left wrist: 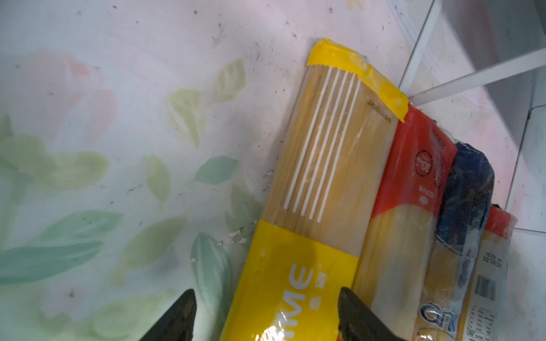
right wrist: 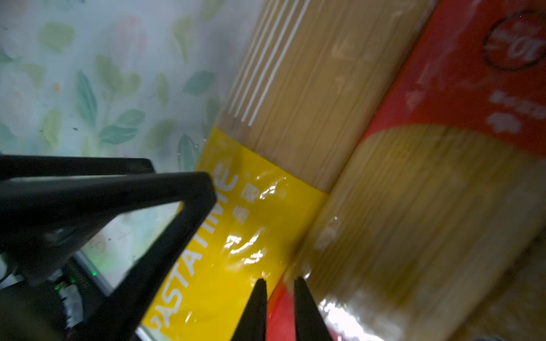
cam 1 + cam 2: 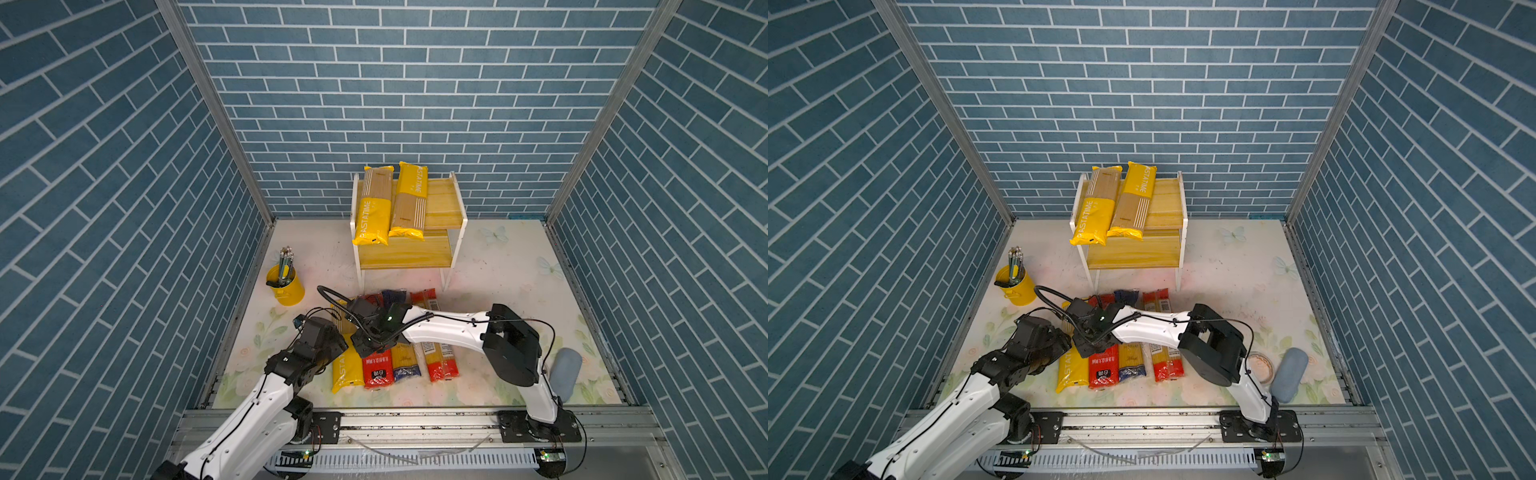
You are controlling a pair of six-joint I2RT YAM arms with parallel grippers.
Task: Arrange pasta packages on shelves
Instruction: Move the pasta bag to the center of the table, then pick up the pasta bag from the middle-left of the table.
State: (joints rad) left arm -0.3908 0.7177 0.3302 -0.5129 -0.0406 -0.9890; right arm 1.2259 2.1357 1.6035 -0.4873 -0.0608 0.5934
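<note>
Overhead, in both top views, the shelves [image 3: 405,253] stand at the back of the floral table mat [image 3: 498,270]. On the upper board lie the first PASTATIME bag [image 3: 374,208] and, touching it on the right, the second PASTATIME bag [image 3: 409,203]. Both jut past the board's front edge. In front of the rack, four bags lie side by side on the mat: the third PASTATIME bag [image 3: 347,372], the red-ended bag [image 3: 378,368], the blue-ended bag [image 3: 405,361] and the outer red-ended bag [image 3: 442,365]. Both arms lean over the left end of this row. A yellow cup of pencils [image 3: 1017,291] stands well off to the left.

From the left wrist, the left gripper [image 1: 266,298] is spread wide astride the third PASTATIME bag [image 1: 325,165]. One fingertip [image 1: 180,316] is over the mat, clear of the bag. The other is at the seam with the red-ended bag [image 1: 413,177]. The jaws are released, gripping nothing.

From the right wrist the picture is blurred. The right gripper [image 2: 279,283] hangs over that same seam, its jaws drawn nearly together with a thin slit between them. Whether they pinch the wrapper I cannot tell. A black triangular frame [image 2: 133,192] has its tip at the third PASTATIME bag's outer edge.
</note>
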